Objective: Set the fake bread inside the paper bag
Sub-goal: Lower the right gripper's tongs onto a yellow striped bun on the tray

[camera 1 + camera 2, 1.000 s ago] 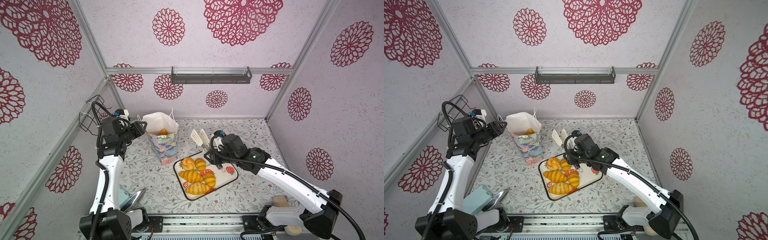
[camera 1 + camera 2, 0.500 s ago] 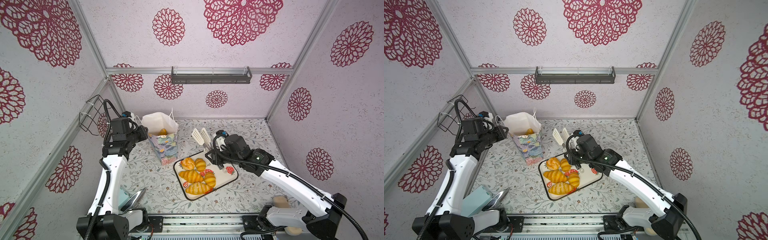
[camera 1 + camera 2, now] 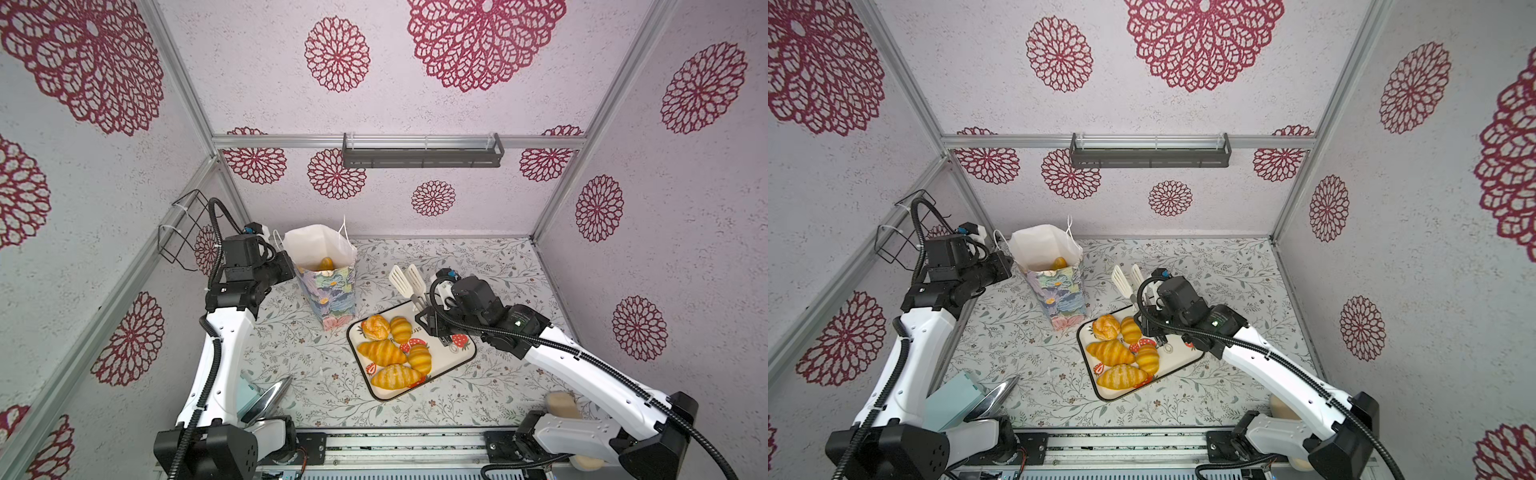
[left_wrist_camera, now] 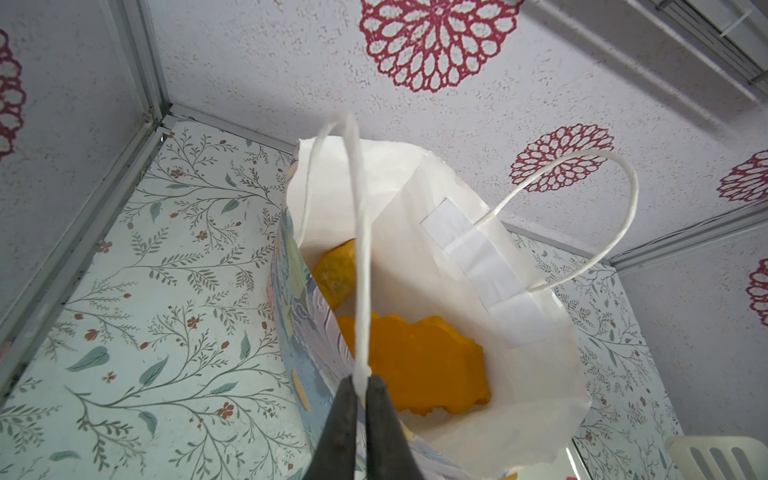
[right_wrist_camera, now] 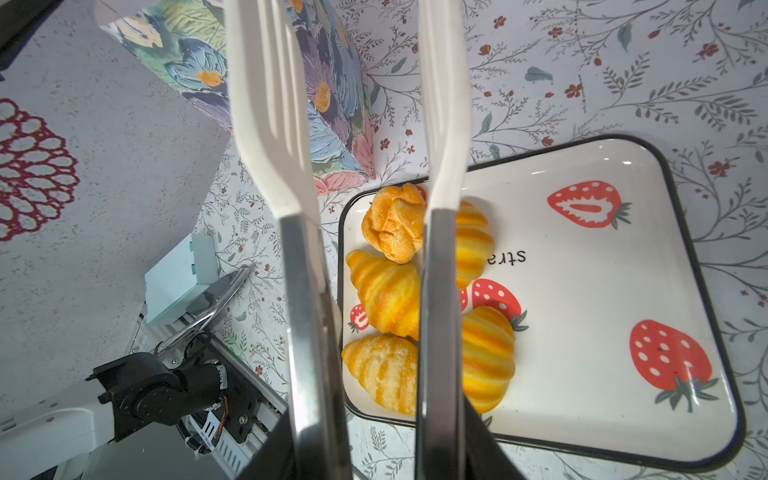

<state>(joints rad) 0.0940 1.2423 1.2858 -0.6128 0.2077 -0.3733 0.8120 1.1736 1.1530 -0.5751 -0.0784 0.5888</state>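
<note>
The paper bag stands upright at the back left, flower-printed outside and white inside. Fake bread lies in it: one round piece and one flat golden piece. My left gripper is at the bag's left rim, shut on a white cord handle. Several croissants and a roll lie on the strawberry tray. My right gripper holds white-tipped tongs, whose blades are apart above the tray's far corner.
A teal box with a metal lid leans by the left arm's base. A wire basket hangs on the left wall and a dark shelf on the back wall. A beige object sits by the right arm's base.
My left gripper has dipped slightly at the bag's rim and closed on the cord handle. The right arm and tongs have barely shifted.
</note>
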